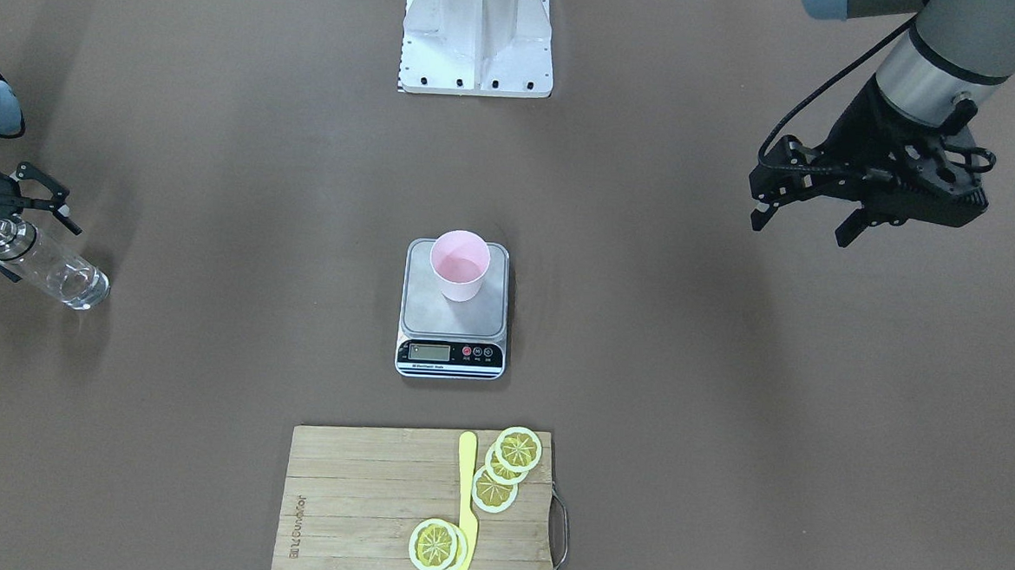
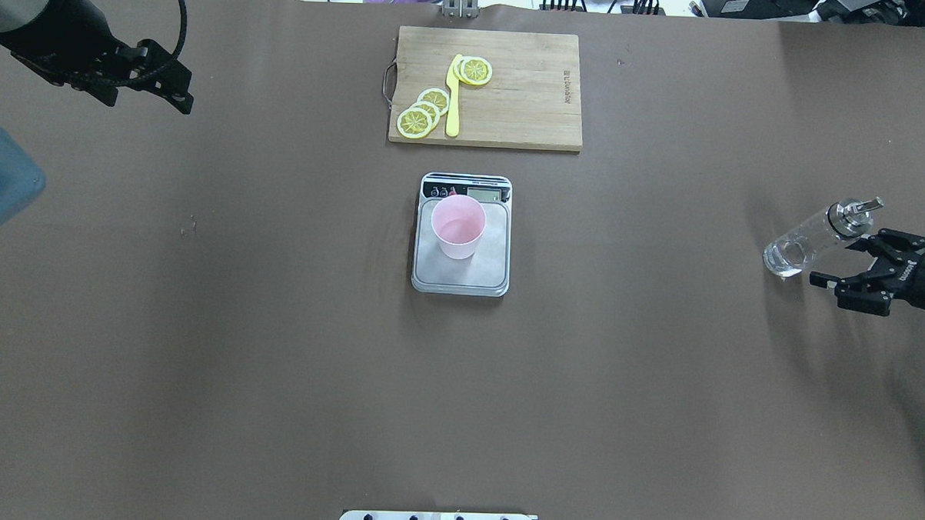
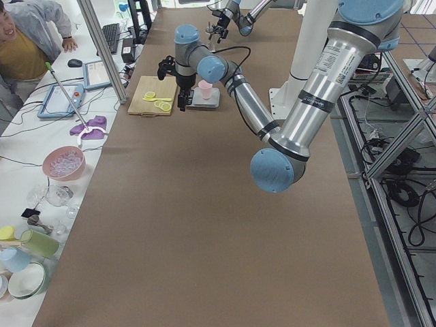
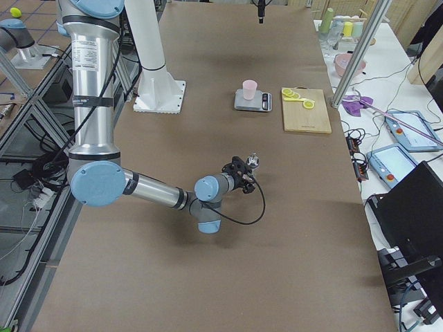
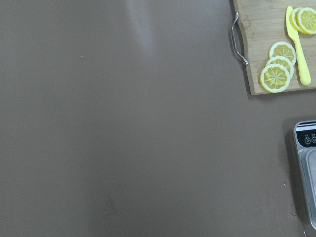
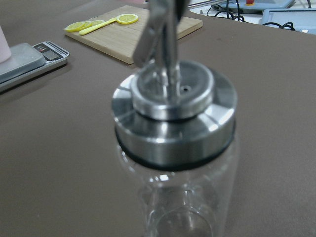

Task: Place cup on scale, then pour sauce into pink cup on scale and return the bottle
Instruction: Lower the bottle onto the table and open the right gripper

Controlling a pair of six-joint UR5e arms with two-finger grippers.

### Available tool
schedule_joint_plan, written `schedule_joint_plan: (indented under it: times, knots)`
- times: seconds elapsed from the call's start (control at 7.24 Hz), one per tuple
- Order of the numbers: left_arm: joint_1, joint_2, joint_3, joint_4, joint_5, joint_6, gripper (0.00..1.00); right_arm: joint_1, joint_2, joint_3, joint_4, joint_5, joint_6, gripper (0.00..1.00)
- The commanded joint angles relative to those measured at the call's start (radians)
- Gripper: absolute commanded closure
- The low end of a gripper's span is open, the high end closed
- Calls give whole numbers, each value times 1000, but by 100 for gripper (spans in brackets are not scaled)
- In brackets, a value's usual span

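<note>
The pale pink cup (image 1: pixel 459 265) stands upright on the steel platform of the scale (image 1: pixel 452 319) at the table's middle; both also show in the overhead view, the cup (image 2: pixel 457 225) on the scale (image 2: pixel 462 277). The clear glass bottle (image 2: pixel 805 245) with its metal spout cap (image 6: pixel 173 106) stands on the table far out on my right side. My right gripper (image 2: pixel 836 260) is open, its fingers spread on either side of the bottle's (image 1: pixel 44 262) upper part without closing on it. My left gripper (image 1: pixel 799 231) is open and empty, raised high at the far left.
A wooden cutting board (image 2: pixel 514 92) with lemon slices (image 2: pixel 424 112) and a yellow knife (image 2: pixel 453 98) lies beyond the scale. The robot's white base plate (image 1: pixel 476 49) is at the near table edge.
</note>
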Motion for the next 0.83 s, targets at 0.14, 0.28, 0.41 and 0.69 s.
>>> schedule_joint_plan:
  times: [0.14,0.28,0.41,0.69]
  knots:
    - [12,2,-6,0,0,-13,3,1,-97,-3,78,1,26,0]
    - [12,0,-4,0,0,-13,3,5,-109,-3,78,1,27,0]
    - [12,0,-6,0,0,-16,3,33,-120,-19,75,-1,32,0]
    - [16,0,-6,-2,-2,-34,3,128,-109,-105,38,5,46,1]
